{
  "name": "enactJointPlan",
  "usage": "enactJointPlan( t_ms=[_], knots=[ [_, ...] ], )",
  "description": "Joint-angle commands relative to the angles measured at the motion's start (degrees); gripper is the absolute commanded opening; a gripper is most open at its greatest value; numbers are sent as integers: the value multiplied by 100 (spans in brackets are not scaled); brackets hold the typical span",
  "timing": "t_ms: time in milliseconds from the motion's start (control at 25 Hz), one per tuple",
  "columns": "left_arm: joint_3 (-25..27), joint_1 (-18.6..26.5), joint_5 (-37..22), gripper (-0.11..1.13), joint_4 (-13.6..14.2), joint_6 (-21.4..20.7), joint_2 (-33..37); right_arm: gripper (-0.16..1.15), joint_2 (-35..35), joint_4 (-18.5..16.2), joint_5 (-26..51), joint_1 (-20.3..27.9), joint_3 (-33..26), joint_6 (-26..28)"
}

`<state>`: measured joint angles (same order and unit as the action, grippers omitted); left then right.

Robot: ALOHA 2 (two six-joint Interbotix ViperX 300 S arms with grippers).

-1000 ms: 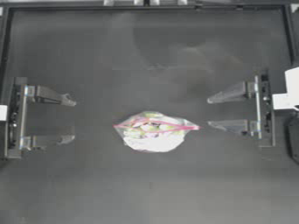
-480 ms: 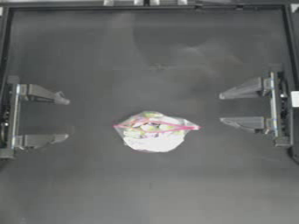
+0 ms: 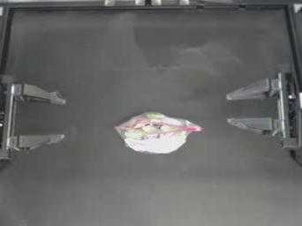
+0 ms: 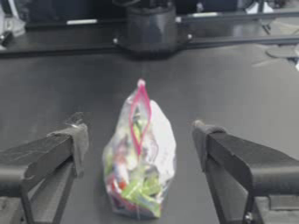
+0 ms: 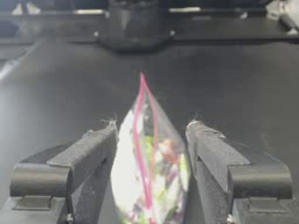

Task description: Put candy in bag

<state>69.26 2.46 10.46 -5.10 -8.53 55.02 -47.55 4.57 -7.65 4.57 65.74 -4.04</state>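
The clear crinkly bag [image 3: 154, 132] lies at the table's middle, its pink seal strip [image 3: 159, 128] running across it and colourful sweets showing through. No loose yellow-green candy shows on the table; I cannot pick it out from the sweets in the bag. My left gripper [image 3: 59, 118] stands open at the left, well apart from the bag. My right gripper [image 3: 230, 109] stands open to the right of it, also apart. In each wrist view the bag [image 4: 140, 162] [image 5: 151, 175] appears between that arm's spread jaws, farther off.
A raised frame [image 3: 147, 5] borders the dark table at the back and sides. Each wrist view shows the opposite arm's dark base [image 4: 151, 26] [image 5: 135, 26] across the table.
Both grippers have drawn back outward toward their own sides, away from the bag, with jaws still spread. The bag has not moved.
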Motion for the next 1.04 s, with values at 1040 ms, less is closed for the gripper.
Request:
enactJointPlan(
  t_ms=[1040],
  knots=[
    [308,9,-35,100,-9,9,1072,85,-1169,149,-35,0,299,18]
  ],
)
